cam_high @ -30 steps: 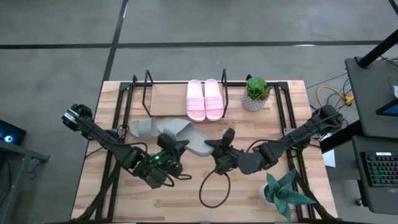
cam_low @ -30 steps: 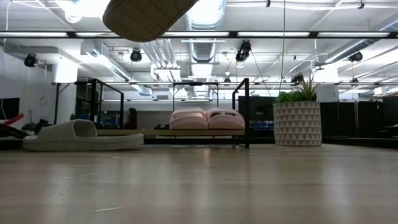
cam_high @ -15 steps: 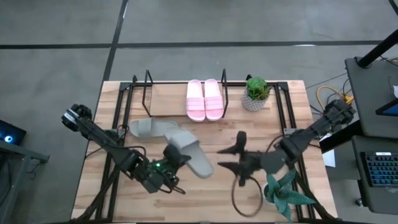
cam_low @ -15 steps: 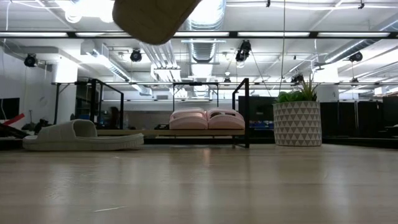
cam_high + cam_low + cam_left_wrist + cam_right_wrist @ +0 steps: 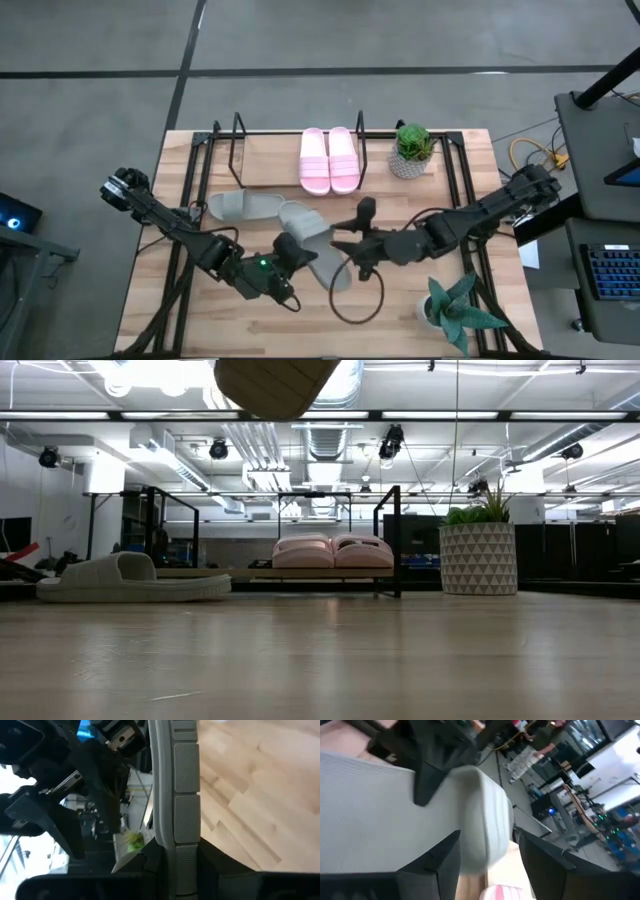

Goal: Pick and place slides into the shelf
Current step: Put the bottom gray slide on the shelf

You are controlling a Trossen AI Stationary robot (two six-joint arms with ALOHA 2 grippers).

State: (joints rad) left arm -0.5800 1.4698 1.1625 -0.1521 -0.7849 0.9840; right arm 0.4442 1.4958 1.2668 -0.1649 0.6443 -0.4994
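Note:
A grey-green slide [image 5: 312, 228] hangs in mid-air over the table's middle; the low view shows its underside [image 5: 275, 382] high up. My left gripper [image 5: 290, 252] is shut on it from the left. My right gripper [image 5: 352, 240] is open at its right side, its fingers on either side of the slide's thick rim [image 5: 485, 820]. The second grey-green slide [image 5: 240, 207] lies flat on its sole on the table in front of the shelf [image 5: 270, 160]. The pink pair [image 5: 328, 160] stands on the shelf board. My left gripper pinches the slide's sole [image 5: 176, 851] between its two fingers, one on each face, seen edge-on in the left wrist view. The fingers come nearly level from the table's left. The slide is lifted clear and held roughly level. My right gripper: whether a finger touches the rim, I cannot tell.
A potted plant [image 5: 412, 148] stands at the shelf's right end and another [image 5: 455, 305] at the near right. A black cable loop [image 5: 355, 300] hangs below my right arm. Black metal frames [image 5: 238, 140] rise from the shelf.
My right gripper has let go of the slide, opened, swung toward the near right, then come back beside it. My left gripper has rolled its wrist; the slide has turned about and now points more from far to near, still lifted clear.

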